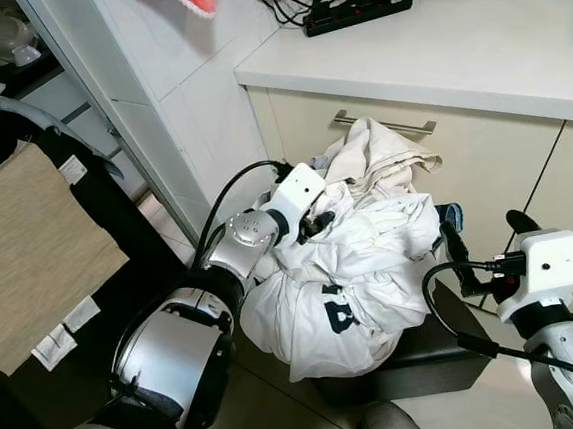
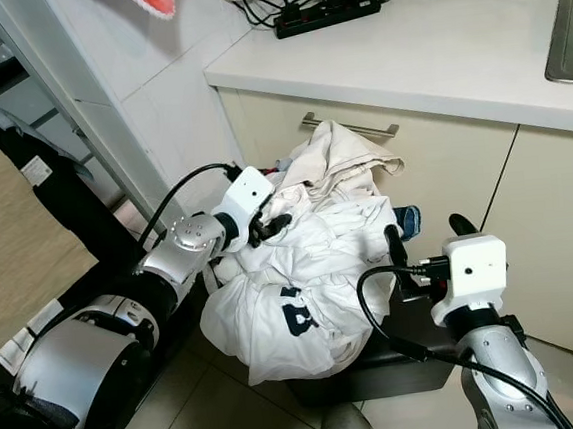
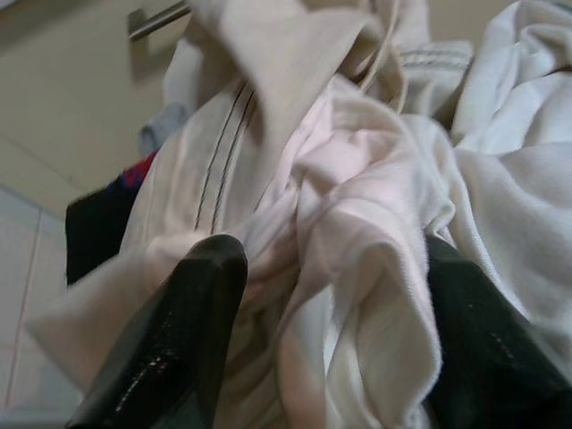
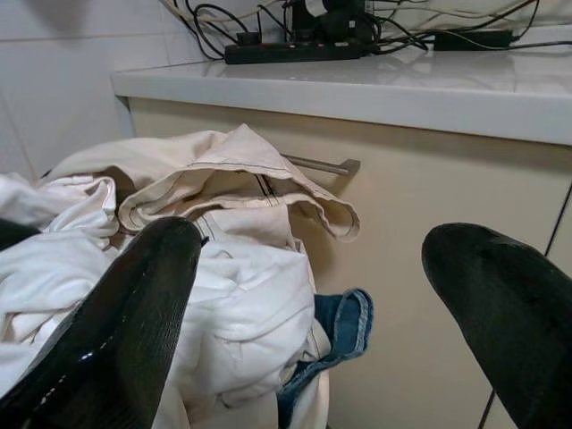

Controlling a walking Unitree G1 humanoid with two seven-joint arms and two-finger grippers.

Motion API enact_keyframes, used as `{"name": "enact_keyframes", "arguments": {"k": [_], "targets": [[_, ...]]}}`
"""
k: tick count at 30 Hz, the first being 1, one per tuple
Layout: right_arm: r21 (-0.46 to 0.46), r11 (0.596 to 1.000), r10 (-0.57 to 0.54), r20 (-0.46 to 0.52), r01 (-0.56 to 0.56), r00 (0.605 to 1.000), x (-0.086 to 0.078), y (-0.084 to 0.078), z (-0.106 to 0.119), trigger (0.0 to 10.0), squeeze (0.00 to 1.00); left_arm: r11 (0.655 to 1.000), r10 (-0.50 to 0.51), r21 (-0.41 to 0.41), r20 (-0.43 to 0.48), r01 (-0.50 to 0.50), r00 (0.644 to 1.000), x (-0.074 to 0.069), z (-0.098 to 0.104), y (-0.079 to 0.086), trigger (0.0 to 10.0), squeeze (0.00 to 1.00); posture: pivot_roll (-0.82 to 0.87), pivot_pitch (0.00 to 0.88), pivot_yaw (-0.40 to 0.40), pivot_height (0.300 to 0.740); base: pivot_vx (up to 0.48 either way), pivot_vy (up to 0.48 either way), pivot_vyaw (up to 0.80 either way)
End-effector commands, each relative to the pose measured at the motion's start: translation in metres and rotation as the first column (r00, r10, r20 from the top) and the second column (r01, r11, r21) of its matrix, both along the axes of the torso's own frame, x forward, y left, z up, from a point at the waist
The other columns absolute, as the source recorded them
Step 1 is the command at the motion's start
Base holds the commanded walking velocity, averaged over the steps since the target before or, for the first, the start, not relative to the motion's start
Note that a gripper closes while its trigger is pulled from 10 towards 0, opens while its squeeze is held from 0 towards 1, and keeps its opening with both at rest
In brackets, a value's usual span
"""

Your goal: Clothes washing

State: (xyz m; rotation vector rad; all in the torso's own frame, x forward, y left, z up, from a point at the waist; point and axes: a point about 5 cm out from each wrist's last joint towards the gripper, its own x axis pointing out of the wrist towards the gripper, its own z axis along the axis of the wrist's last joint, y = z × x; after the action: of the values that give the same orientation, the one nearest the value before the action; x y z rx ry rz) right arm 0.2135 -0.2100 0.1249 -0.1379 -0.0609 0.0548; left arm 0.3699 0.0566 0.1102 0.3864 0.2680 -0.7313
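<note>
white and cream laundry is heaped way over the top of a dark stool (image 1: pixel 420 368) that sits on the floor against a beige cabinet (image 1: pixel 504 170). the pile of clothes (image 1: pixel 366 258) has a white shirt (image 1: pixel 326 316) with dark blue print hanging down the front, a cream garment (image 1: pixel 381 151) on top near the cabinet's metal handle (image 1: pixel 384 123), and a bit of blue denim (image 4: pixel 344 326) poking out at the cabinet side.

left gripper (image 1: pixel 319 219) is pushed right into the heap, its 2 black fingers (image 3: pixel 192 308) spread apart with a thick fold of white cloth bunched between them and touching both, so it looks wrapped round the fabric but not squeezed tight.

right gripper (image 1: pixel 485 242) hangs just beside the pile on its other side, fingers (image 4: pixel 134 304) wide apart and holding nothing. the denim and cream garment lie straight ahead of it, and 1 finger sits close against the white cloth.

up on the white counter (image 1: pixel 473 48) there's a black power strip (image 1: pixel 357 13) with tangled cables.
</note>
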Motion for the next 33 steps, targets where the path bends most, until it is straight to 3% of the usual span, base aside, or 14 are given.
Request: {"name": "enact_keyframes", "arguments": {"k": [1, 7, 15, 24, 30, 32, 33], "targets": [[0.005, 1.0, 0.012, -0.01, -0.012, 1.0, 0.003, 0.003, -0.001, 10.0, 0.0, 0.999, 0.038, -0.013, -0.013, -0.039, 0.999, 0.0, -0.005, 0.008, 0.0, 0.0, -0.54, 0.011, 0.183, 0.714, 0.0, 0.0, 0.0], [0.006, 1.0, 0.015, -0.014, -0.015, 1.0, 0.004, 0.003, -0.001, 10.0, 0.0, 0.998, 0.026, -0.063, -0.026, -0.028, 0.999, -0.003, -0.007, 0.005, 0.0, 0.0, -0.54, 0.006, 0.18, 0.714, 0.0, 0.0, 0.0], [0.01, 0.999, 0.033, -0.025, -0.033, 0.999, 0.01, 0.005, -0.005, 10.0, 0.0, 0.963, 0.029, -0.266, -0.084, -0.05, 0.996, -0.003, -0.001, 0.002, 0.0, 0.0, -0.52, 0.0, 0.172, 0.714, 0.0, 0.0, 0.0], [0.009, 0.999, 0.053, -0.026, -0.053, 0.998, 0.017, 0.006, -0.006, 10.0, 0.0, 0.936, 0.04, -0.346, -0.063, -0.06, 0.997, 0.001, 0.009, 0.003, 0.0, 0.0, -0.5, 0.0, 0.162, 0.714, 0.0, 0.0, 0.0], [0.011, 0.998, 0.068, -0.02, -0.068, 0.997, 0.023, 0.009, -0.006, 10.0, 0.0, 0.885, 0.01, -0.464, -0.024, -0.02, 1.0, 0.005, 0.026, 0.005, 0.0, 0.0, -0.49, 0.0, 0.157, 0.714, 0.0, 0.0, 0.0], [0.015, 0.996, 0.083, -0.026, -0.083, 0.996, 0.024, 0.01, -0.007, 10.0, 0.0, 0.817, -0.058, -0.571, 0.05, 0.076, 0.997, 0.011, 0.056, 0.012, 0.0, 0.0, -0.48, 0.0, 0.155, 0.714, 0.0, 0.0, 0.0], [0.015, 0.996, 0.083, -0.026, -0.083, 0.996, 0.024, 0.01, -0.007, 10.0, 0.0, 0.817, -0.058, -0.571, 0.05, 0.076, 0.997, 0.011, 0.056, 0.012, 0.0, 0.0, -0.48, 0.0, 0.155, 0.714, 0.0, 0.0, 0.0]]}}
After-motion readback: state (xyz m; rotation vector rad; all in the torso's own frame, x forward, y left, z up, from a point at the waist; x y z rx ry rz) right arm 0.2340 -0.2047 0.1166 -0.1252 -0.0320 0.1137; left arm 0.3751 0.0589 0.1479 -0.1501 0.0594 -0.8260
